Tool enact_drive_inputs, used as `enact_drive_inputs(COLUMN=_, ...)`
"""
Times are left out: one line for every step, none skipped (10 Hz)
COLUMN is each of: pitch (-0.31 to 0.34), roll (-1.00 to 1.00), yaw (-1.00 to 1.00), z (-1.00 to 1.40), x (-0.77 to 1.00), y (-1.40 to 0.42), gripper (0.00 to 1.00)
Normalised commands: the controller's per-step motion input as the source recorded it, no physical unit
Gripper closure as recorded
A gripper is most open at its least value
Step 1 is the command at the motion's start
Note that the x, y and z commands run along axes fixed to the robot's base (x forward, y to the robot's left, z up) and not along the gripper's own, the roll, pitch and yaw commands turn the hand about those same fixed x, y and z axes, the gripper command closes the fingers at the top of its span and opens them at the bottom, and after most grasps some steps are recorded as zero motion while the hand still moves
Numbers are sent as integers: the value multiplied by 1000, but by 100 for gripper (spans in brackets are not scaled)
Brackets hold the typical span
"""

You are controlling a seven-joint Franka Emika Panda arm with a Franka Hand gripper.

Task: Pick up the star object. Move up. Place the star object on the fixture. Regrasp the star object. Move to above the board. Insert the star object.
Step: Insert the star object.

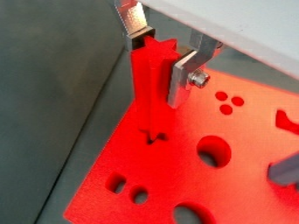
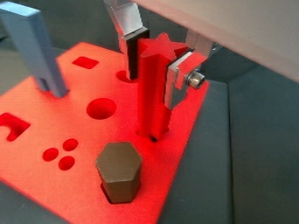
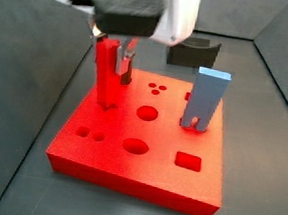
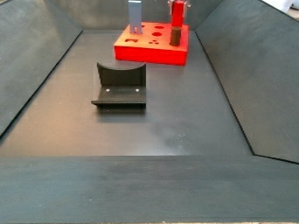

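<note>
Your claw [image 2: 158, 54] pinches the star object [image 2: 153, 87] upright, its lower tip directly below entering the board [image 2: 47, 122].

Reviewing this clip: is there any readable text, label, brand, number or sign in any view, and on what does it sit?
None: no text, label, brand or number is readable in any view.
The board, star object, blue post, brown hexagonal peg, fixture and gripper, which is above the board and clamping the star object, show plain surfaces.
</note>
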Motion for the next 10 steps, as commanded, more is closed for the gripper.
enact_drive_inputs(pitch=0, roll=0, yaw=-214, z=-14, x=0, y=0, gripper=100)
enact_drive_inputs(pitch=-7, roll=0, yaw=0, z=-94, x=0, y=0, gripper=100)
enact_drive_inputs(pitch=-89, roll=0, yaw=-534, z=-311, x=0, y=-43, gripper=100)
enact_drive_inputs(pitch=-90, roll=0, yaw=-874, z=-426, x=126, y=-31, gripper=100)
enact_drive_inputs(pitch=-96, roll=0, yaw=-1000, z=-443, x=0, y=0, gripper=100)
enact_drive_inputs(pitch=0, roll=0, yaw=-243, z=-17, x=0, y=0, gripper=100)
enact_drive_inputs(pitch=0, roll=0, yaw=0, z=0, x=-37, y=0, gripper=100)
enact_drive_inputs(pitch=0, roll=0, yaw=0, z=0, x=31, y=0, gripper=100)
enact_drive_inputs(pitch=-20, roll=0, yaw=0, z=-286, x=94, y=-103, gripper=100)
enact_drive_inputs(pitch=-1, roll=50, yaw=0, z=-309, x=140, y=-114, gripper=100)
